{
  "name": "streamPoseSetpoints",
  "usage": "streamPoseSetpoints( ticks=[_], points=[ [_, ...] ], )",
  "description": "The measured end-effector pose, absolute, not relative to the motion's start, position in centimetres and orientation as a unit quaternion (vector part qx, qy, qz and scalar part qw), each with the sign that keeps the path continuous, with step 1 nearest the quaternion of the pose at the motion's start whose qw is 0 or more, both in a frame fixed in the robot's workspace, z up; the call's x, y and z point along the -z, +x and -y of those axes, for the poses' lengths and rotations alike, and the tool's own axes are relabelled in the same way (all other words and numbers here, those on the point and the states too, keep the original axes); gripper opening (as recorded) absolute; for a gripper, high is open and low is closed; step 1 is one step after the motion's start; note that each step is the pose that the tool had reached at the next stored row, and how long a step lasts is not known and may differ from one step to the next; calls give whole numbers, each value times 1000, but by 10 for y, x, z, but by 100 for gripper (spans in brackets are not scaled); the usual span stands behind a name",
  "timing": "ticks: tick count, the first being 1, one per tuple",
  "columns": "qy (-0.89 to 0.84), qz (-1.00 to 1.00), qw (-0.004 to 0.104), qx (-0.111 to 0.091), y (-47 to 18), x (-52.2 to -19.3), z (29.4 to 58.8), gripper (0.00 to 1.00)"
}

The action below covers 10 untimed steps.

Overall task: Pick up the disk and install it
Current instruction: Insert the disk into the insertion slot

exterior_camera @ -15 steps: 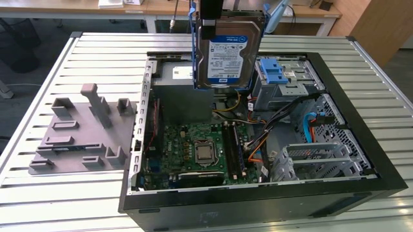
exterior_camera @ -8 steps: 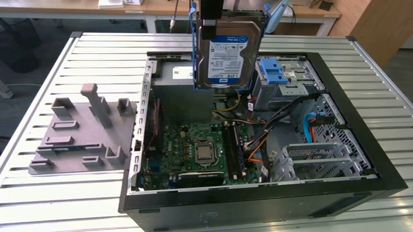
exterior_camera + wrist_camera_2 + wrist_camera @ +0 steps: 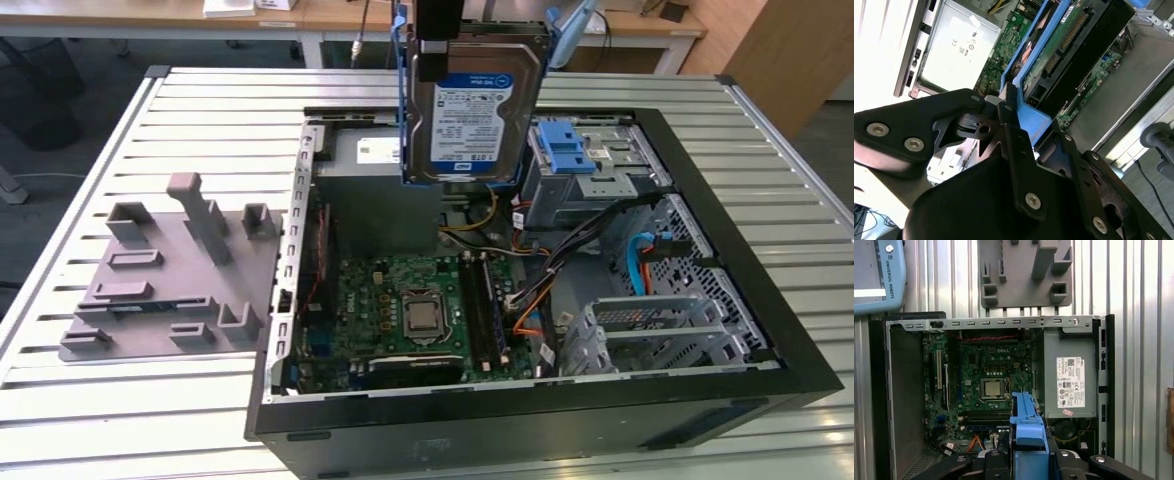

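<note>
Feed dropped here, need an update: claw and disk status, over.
Claw shut on disk. Disk upright above open computer case, not yet installed. Cables lie beside drive cage.

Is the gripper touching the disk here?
Touching. In the second wrist view the gripper clamps its jaws on the blue side rail of the disk, with no gap visible.

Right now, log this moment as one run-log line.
gripper: shut on disk | disk: held upright over open computer case | install: not yet seated
</note>
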<state>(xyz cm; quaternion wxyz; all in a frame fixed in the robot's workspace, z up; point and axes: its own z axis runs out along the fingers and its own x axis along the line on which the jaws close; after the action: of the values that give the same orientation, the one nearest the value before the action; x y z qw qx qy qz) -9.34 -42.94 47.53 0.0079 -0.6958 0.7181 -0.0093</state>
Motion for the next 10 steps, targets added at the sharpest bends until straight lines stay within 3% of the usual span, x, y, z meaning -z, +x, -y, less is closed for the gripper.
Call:
streamPoseSetpoints(
  ticks=[10],
  points=[
    [-693, -721, 8, 9, -93, -475, 439, 36]
  ],
)
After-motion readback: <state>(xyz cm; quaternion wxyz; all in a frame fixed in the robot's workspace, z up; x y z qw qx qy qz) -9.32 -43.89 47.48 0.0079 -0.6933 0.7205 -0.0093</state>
